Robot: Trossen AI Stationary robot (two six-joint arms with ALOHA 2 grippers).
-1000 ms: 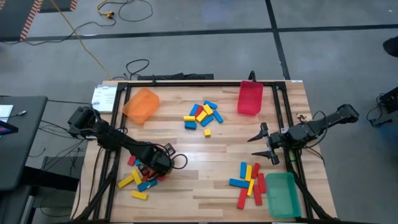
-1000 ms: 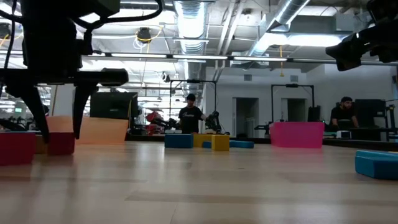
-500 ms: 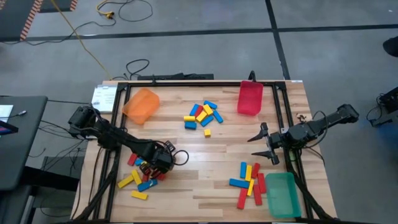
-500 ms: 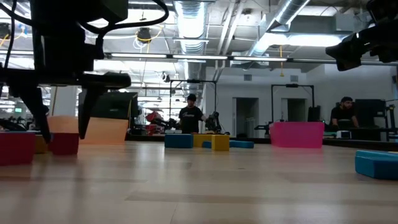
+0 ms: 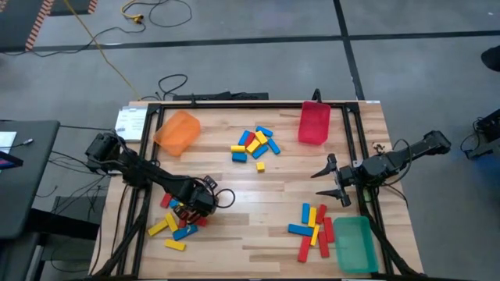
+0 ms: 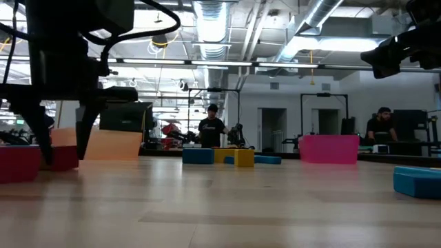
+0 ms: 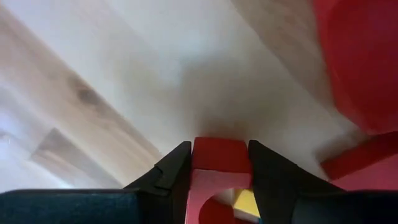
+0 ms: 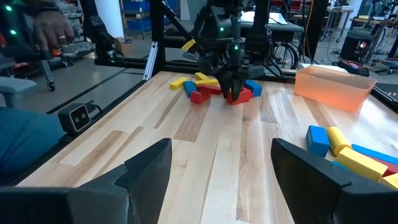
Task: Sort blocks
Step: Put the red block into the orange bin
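The left hand [image 7: 219, 163] is clamped on a smooth red rectangular block [image 7: 221, 155] above the pale wood-grain table [image 7: 112, 81].

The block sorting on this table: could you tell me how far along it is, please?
Done: nothing visibly; the orange bin, red bin and green bin look empty. In hand: the left gripper has its fingers around a red block in the left pile. Left: that pile, the middle cluster and the blocks beside the green bin. The right gripper waits open.
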